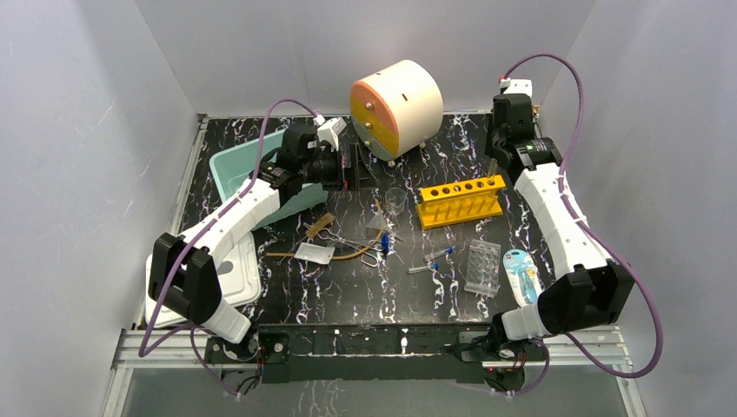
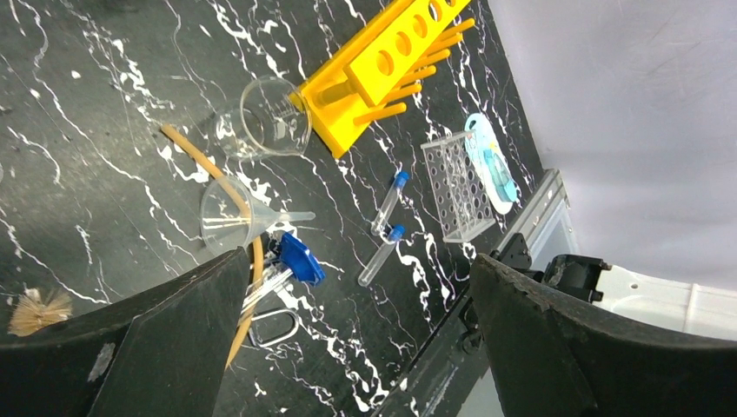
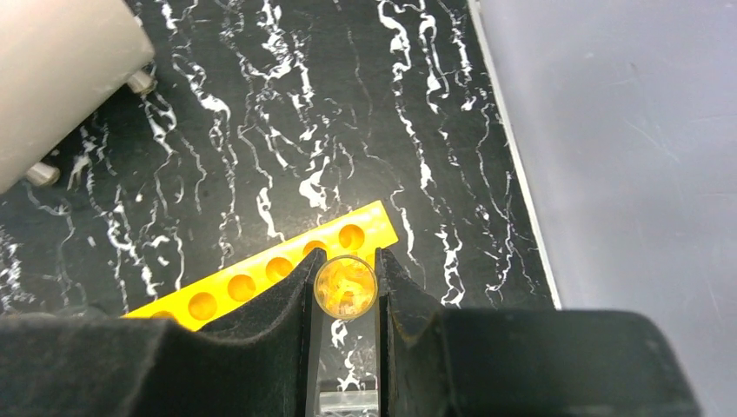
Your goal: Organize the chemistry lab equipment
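Note:
My right gripper (image 3: 346, 276) is shut on a clear glass tube (image 3: 346, 291), seen end-on, just above the right end of the yellow holed rack (image 3: 261, 276); in the top view the gripper (image 1: 495, 167) hangs over the rack (image 1: 461, 200). My left gripper (image 2: 361, 282) is open and empty, raised by the teal bin (image 1: 248, 169). Below it lie a clear funnel (image 2: 228, 217), a glass beaker (image 2: 274, 117), two blue-capped tubes (image 2: 388, 201), the forceps loops (image 2: 274, 326), the brush (image 2: 36, 311) and the clear well plate (image 2: 458, 187). The white packet (image 1: 315, 253) lies at centre left.
A round cream and orange drum (image 1: 395, 106) stands at the back centre. A white lid (image 1: 243, 271) lies at the left front. A blue and white blister pack (image 1: 521, 275) lies by the right arm. A tan hose (image 2: 204, 165) and a blue clip (image 2: 300, 259) lie by the funnel.

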Robot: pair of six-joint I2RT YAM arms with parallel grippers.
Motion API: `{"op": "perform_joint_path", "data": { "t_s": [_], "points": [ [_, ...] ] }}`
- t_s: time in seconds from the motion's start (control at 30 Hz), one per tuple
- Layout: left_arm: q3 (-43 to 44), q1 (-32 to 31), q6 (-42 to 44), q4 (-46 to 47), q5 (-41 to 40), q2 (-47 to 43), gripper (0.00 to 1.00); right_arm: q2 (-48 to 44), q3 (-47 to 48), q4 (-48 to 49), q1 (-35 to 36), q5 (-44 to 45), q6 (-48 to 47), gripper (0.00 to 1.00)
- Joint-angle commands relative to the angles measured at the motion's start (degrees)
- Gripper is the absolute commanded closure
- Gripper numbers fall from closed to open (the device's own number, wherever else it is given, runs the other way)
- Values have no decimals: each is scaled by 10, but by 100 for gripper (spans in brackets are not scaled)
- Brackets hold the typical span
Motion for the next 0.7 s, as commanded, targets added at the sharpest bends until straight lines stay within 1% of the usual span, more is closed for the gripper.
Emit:
{"op": "perform_joint_path", "data": {
  "t_s": [0.0,0.1,0.17,0.47,0.67],
  "points": [
    [-5,2,-8,2,25,-18,2,-8,-24,65,1,66,-1,74],
    [0,2,0,-5,15,-22,2,-26,-61,113,-3,53,5,74],
    [2,2,1,-6,12,-23,2,-29,-77,127,-5,48,15,74],
    [9,2,4,-17,9,-20,2,-28,-110,148,-30,44,55,75],
    [10,2,7,-24,8,-19,2,-28,-122,151,-43,25,69,75]
  ]
}}
